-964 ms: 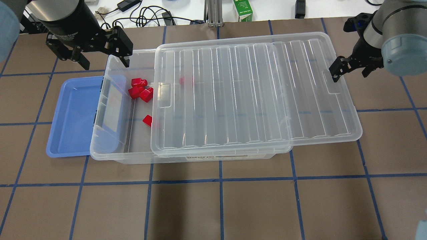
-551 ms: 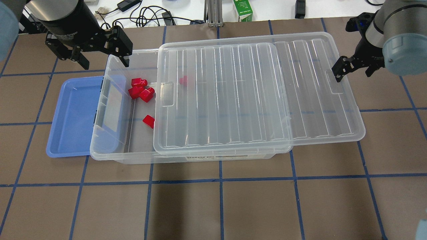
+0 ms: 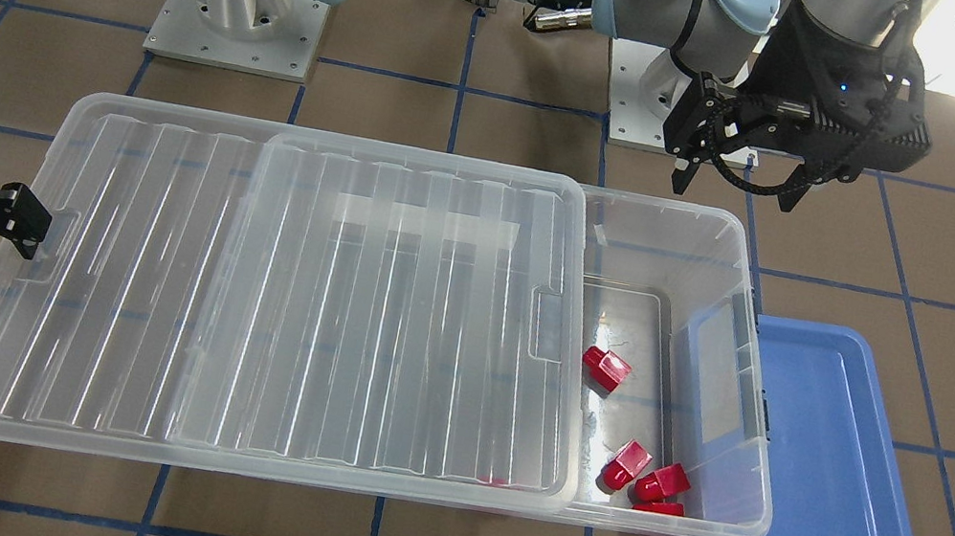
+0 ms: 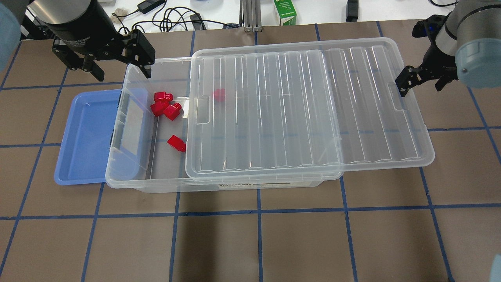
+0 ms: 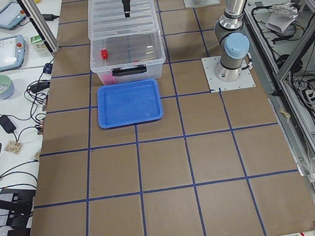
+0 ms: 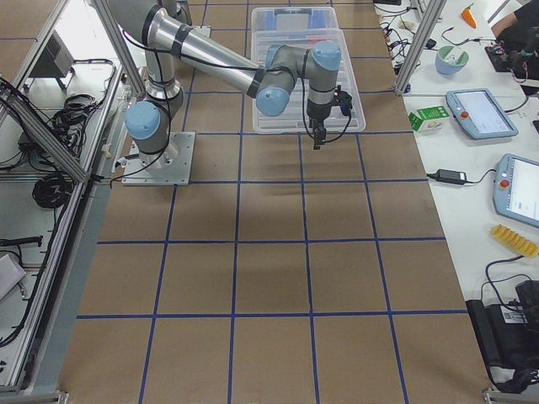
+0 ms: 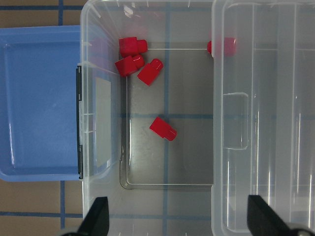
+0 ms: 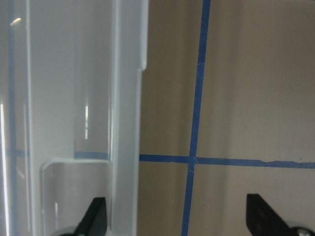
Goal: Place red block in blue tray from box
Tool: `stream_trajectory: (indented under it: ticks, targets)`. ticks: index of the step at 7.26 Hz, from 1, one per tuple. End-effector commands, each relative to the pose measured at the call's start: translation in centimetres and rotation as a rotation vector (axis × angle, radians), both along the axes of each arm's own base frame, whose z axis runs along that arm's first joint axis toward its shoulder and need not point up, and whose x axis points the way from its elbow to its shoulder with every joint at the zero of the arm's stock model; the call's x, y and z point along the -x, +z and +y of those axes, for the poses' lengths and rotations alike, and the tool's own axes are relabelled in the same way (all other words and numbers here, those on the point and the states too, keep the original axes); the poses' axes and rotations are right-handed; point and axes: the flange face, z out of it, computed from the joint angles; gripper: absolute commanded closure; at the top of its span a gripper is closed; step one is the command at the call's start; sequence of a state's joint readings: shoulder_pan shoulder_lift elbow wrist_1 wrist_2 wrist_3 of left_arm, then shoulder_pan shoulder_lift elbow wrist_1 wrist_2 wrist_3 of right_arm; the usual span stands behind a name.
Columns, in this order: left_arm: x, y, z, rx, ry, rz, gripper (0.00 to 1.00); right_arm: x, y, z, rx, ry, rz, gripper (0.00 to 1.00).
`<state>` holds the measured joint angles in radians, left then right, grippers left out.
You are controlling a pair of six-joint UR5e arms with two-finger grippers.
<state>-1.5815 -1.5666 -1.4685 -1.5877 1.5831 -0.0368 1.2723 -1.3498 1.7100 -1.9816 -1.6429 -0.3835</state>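
The clear box (image 4: 135, 181) lies across the table with its ribbed lid (image 4: 309, 109) slid partly off to the right. This leaves the box's left end uncovered. Three red blocks (image 4: 164, 105) cluster in that end, one lies alone (image 4: 176, 143), and one shows through the lid (image 4: 219, 94). They also show in the left wrist view (image 7: 163, 129). The blue tray (image 4: 84, 137) sits at the box's left end, empty and partly under it. My left gripper (image 4: 121, 72) hangs open and empty above the box's far left corner. My right gripper (image 4: 422, 84) is open, straddling the lid's right edge (image 8: 128, 123).
A green carton (image 4: 285, 11) and cables (image 4: 176, 17) lie along the far table edge. Brown table surface with blue tape lines (image 4: 258, 211) stretches in front of the box. The arm bases (image 3: 237, 24) stand on the robot's side.
The lid has slid further right along with my right gripper, uncovering more of the box and the lone red block. My left gripper has stayed put.
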Motion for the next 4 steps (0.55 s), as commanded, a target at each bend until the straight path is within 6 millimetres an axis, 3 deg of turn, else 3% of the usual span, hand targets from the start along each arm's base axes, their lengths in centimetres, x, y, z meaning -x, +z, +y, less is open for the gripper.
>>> stream_trajectory:
  ticks: [1,2,4]
  targets:
    - [-0.1,0.0,0.0,-0.001,0.002,0.0,0.0,0.0,0.4,-0.1,0.003,-0.017,0.001,0.0]
    - [-0.1,0.1,0.0,0.002,0.002,0.0,0.0,0.0,1.5,0.0,0.022,-0.019,0.007,0.0]
    - [-0.2,0.0,0.0,0.001,0.003,0.0,0.0,-0.6,8.0,0.3,0.061,-0.013,0.015,0.0]
